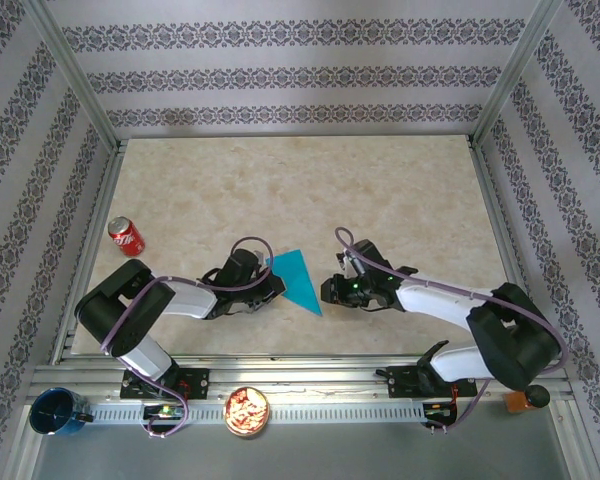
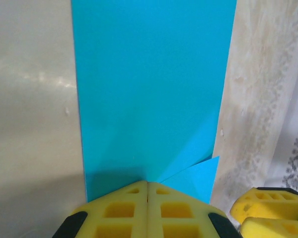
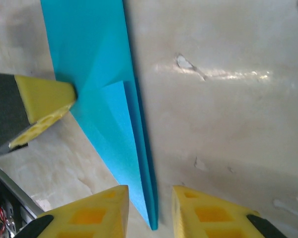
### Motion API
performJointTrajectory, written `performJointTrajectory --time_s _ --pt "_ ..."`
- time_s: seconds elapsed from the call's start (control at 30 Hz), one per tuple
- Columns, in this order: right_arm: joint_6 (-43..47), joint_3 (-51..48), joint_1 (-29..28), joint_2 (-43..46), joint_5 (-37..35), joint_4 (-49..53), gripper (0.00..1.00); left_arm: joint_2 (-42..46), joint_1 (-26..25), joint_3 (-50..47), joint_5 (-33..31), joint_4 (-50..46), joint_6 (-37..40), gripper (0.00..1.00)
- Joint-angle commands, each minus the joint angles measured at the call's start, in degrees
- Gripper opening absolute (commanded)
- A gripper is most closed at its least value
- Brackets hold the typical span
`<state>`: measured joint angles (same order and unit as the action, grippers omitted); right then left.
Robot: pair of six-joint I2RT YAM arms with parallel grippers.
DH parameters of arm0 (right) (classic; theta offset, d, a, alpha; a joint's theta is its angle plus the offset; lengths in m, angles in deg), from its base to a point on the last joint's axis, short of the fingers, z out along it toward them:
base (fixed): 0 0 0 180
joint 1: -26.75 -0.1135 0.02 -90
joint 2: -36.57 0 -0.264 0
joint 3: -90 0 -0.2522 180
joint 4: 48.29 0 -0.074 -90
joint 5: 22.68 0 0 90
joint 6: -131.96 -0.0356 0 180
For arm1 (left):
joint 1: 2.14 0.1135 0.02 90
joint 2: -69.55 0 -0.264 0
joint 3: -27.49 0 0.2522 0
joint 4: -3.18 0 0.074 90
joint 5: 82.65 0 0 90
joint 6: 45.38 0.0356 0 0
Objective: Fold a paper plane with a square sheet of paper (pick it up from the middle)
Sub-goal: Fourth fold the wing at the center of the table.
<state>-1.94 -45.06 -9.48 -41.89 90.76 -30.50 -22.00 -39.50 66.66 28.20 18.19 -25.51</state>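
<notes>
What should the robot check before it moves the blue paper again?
1. Left gripper holding the blue paper: ok, its jaws are shut on the paper's near edge.
2. Right gripper let go: ok, its jaws stand apart, with the paper's pointed tip lying between them and a gap on each side.
3. Layers lined up: not ok, a small flap pokes out beside the left fingers.
4. Paper lying flat on the table: cannot tell.
5. Soda can out of the way: ok, it stands apart, off to the left.
</notes>
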Motion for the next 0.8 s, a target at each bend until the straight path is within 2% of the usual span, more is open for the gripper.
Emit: performJointTrajectory --time_s 0.0,0.07,0.23,0.37,0.53,0.77 --pt "0.0 3.7 0.1 -3.5 1.0 -1.0 0.33 0.7 -2.6 -1.8 -6.9 -3.5 -5.6 0.0" --pt "0.6 5.3 0.1 -5.7 1.4 -1.0 0.33 2.5 -3.2 -1.0 -8.2 -5.4 -4.9 0.05" --pt "2.4 8.0 0.3 -9.4 1.6 -0.5 0.34 10.3 -3.2 0.8 -11.5 -15.4 0.0 0.28" --pt "3.1 10.0 0.4 -12.3 4.3 -1.8 0.32 16.1 -2.4 1.3 -12.7 -21.3 4.2 0.37" --pt "3.4 12.6 0.4 -15.3 6.3 -2.3 0.3 18.2 0.9 1.2 -9.1 -24.0 7.2 0.38" --pt "3.7 13.3 0.5 -16.0 7.1 -2.5 0.18 16.7 4.7 1.0 -3.0 -22.3 8.6 0.38"
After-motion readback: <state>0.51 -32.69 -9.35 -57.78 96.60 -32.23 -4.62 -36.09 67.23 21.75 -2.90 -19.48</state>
